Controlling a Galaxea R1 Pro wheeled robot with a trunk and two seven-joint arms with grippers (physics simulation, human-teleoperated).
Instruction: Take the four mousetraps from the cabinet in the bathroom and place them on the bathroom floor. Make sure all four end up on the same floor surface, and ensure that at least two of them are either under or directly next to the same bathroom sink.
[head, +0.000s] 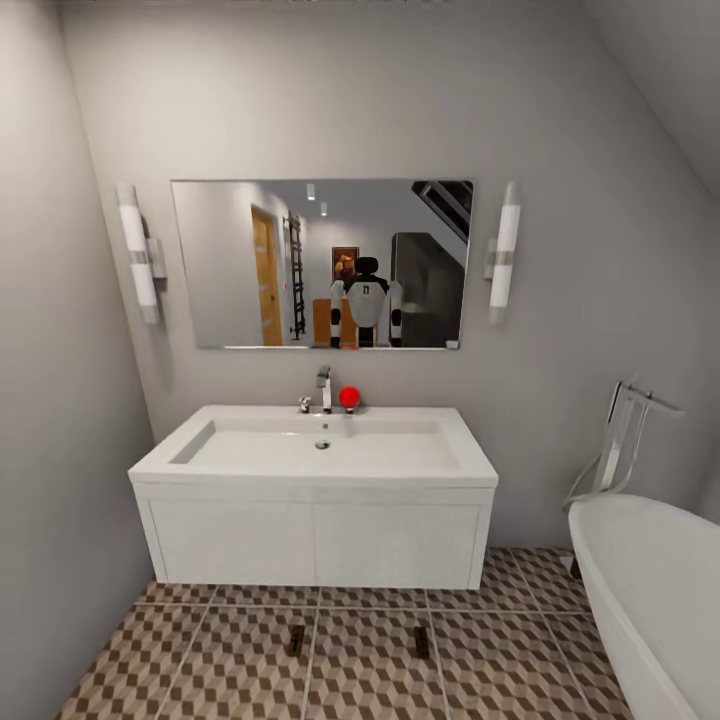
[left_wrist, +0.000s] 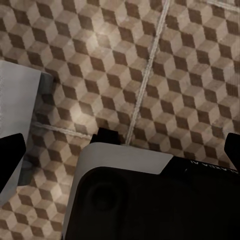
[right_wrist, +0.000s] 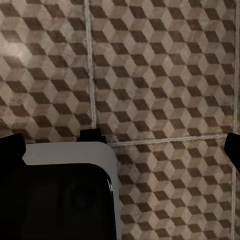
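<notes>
Two mousetraps, small dark-brown pieces, lie on the cube-patterned bathroom floor (head: 200, 670) just in front of the sink (head: 315, 480): one mousetrap (head: 296, 640) at left, the other mousetrap (head: 421, 642) at right. The sink is a white wall-hung block with a chrome tap (head: 323, 388). In the left wrist view my left gripper (left_wrist: 122, 147) hangs open over bare floor tiles (left_wrist: 170, 65), its dark fingertips (left_wrist: 11, 155) far apart. My right gripper (right_wrist: 122, 147) is likewise open over the tiles (right_wrist: 160, 65), with nothing between its fingertips (right_wrist: 11, 150).
A white oval bathtub (head: 650, 590) with a chrome floor tap (head: 620, 440) fills the right side. A wall closes the left. The mirror (head: 320, 262) reflects my body and an orange-brown unit behind me. A red ball (head: 348, 397) sits beside the tap. My own base (left_wrist: 150, 200) shows below both grippers.
</notes>
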